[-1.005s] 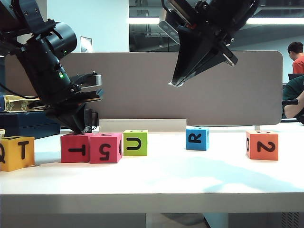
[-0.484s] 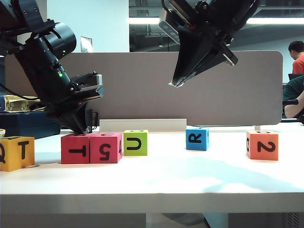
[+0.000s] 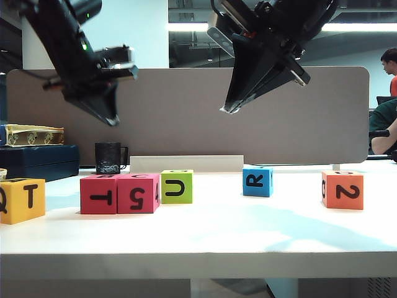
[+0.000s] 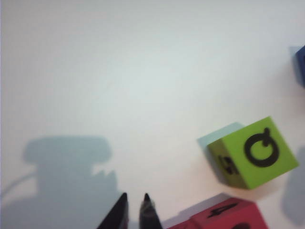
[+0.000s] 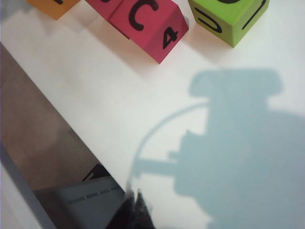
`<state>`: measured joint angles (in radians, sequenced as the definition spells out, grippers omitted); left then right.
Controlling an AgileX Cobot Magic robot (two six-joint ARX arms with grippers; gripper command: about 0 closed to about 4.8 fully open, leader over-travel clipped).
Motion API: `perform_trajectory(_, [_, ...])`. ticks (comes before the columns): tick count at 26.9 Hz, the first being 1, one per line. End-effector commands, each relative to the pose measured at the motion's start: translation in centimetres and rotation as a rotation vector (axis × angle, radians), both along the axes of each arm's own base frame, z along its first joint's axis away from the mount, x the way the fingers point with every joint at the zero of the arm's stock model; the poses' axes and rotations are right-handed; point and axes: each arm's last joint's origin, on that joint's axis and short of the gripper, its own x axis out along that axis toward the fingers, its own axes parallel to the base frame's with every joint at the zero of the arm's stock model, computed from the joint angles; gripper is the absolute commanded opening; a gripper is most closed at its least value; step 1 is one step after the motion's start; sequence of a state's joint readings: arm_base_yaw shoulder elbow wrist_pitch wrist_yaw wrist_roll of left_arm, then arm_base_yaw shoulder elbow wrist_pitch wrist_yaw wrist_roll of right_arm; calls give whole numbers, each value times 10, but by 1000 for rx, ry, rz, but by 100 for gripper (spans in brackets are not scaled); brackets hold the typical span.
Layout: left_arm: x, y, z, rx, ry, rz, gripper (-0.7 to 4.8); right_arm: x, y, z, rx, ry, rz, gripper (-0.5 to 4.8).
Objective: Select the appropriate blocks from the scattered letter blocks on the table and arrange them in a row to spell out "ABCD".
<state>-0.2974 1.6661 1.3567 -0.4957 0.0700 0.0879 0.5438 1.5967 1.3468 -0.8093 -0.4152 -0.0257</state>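
Exterior view: left gripper [image 3: 112, 119] raised above red T block [image 3: 98, 194], empty; right gripper [image 3: 226, 110] hung high mid-scene, jaws closed. Red T and red 5 block [image 3: 138, 193] touching on tabletop [image 3: 205, 233]; yellow block [image 3: 22, 200], orange block [image 3: 342, 190] well apart.
Left wrist view: jaws seemingly slightly parted, nothing held.
Right wrist view: jaws pressed together, empty.

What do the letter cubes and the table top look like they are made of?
Red T cube and green U cube: probably foam, with matte faces, soft edges and printed black characters. Table: smooth white top, likely laminate; a faint sheen and crisp shadows show. Left gripper and right gripper hang above, touching neither.
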Motion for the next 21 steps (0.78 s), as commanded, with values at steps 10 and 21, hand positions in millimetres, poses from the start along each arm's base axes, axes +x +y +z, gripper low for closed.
perform_trajectory(10, [-44, 19, 44, 229, 58, 55, 67, -1, 1, 4, 15, -12, 10, -5])
perform_trajectory(21, [-58, 47, 10, 300, 314, 164, 300, -22, 38, 9, 82, -71, 150, -5])
